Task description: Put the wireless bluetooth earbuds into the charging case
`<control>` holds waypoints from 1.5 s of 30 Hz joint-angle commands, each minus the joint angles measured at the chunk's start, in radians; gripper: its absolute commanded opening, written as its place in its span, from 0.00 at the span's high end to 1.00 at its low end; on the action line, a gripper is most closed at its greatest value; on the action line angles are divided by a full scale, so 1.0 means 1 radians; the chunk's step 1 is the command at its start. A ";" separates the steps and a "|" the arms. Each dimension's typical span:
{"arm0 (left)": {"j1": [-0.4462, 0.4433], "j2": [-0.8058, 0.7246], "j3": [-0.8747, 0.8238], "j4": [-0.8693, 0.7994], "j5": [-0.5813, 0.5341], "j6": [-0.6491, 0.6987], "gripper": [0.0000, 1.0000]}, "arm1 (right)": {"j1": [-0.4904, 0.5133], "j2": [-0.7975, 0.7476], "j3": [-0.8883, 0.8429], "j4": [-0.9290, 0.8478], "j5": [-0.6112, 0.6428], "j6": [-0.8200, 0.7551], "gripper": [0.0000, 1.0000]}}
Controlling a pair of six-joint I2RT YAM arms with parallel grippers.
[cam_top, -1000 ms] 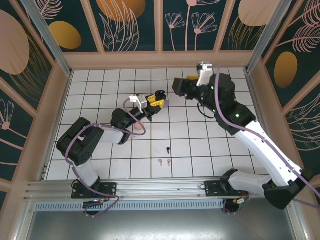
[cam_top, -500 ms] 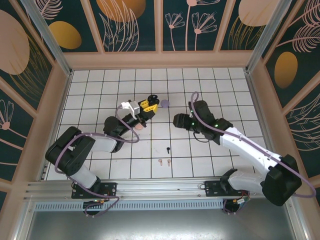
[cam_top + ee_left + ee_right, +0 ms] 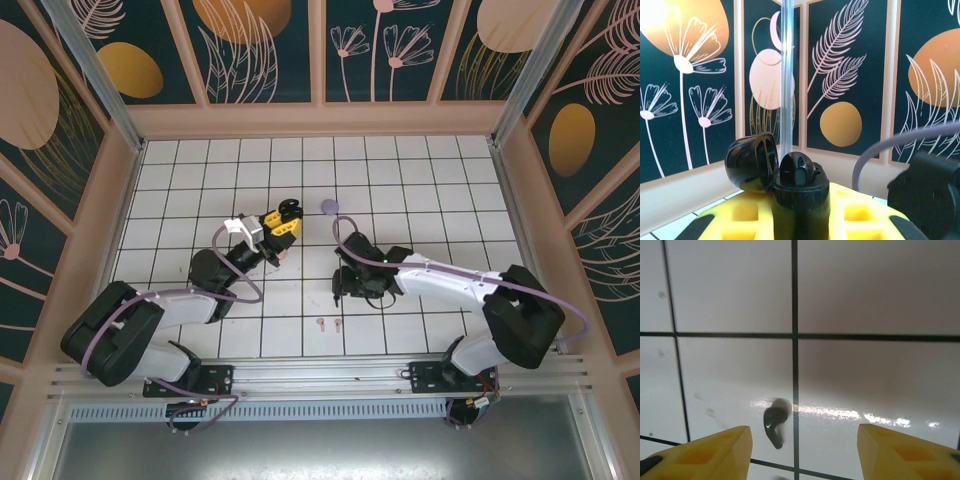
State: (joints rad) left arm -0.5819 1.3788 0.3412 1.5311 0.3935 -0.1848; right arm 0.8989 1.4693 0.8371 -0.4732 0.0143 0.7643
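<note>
Right gripper [image 3: 802,442] is seen lowered close over the white tiled table [image 3: 450,170], roughly mid-table and a bit toward the near edge. Its yellow fingers [image 3: 710,452] are spread apart with nothing pinched, so it's loose. Left gripper [image 3: 283,217] is found left of centre, further toward the far edge. It is clamped tight on the black charging case [image 3: 800,187], whose lid [image 3: 752,161] is flipped open to one side. A small round lilac item [image 3: 329,206] is parked on the table just beside that case.

The black earbud [image 3: 775,424] is laid flat on a tile between the right gripper's fingertips, closer to one finger than the other. It is touched by neither and sits right next to a grid line [image 3: 794,365]. Two pink earbuds [image 3: 321,323] are set side by side closer to the near edge, near the right gripper but apart from it.
</note>
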 commanded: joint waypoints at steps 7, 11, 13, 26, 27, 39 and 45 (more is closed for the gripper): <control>-0.006 -0.100 -0.016 -0.058 -0.025 0.054 1.00 | 0.080 0.117 0.111 -0.085 0.057 0.044 0.50; -0.007 -0.112 -0.018 -0.060 -0.024 0.056 1.00 | 0.093 0.166 0.149 -0.105 0.073 0.053 0.54; -0.007 -0.117 -0.017 -0.063 -0.026 0.059 1.00 | 0.099 0.186 0.166 -0.116 0.078 0.055 0.55; -0.006 -0.135 -0.019 -0.083 -0.029 0.077 1.00 | 0.109 0.251 0.193 -0.123 0.070 0.058 0.64; -0.006 -0.135 -0.019 -0.085 -0.029 0.079 1.00 | 0.109 0.255 0.194 -0.122 0.069 0.058 0.64; -0.006 -0.129 -0.018 -0.086 -0.027 0.082 1.00 | 0.114 0.296 0.197 -0.113 0.073 0.058 0.68; -0.006 -0.123 -0.016 -0.089 -0.027 0.083 1.00 | 0.112 0.314 0.202 -0.111 0.078 0.054 0.69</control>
State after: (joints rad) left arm -0.5819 1.2610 0.3317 1.4311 0.3794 -0.1177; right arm 1.0035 1.7508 1.0256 -0.5758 0.0746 0.8112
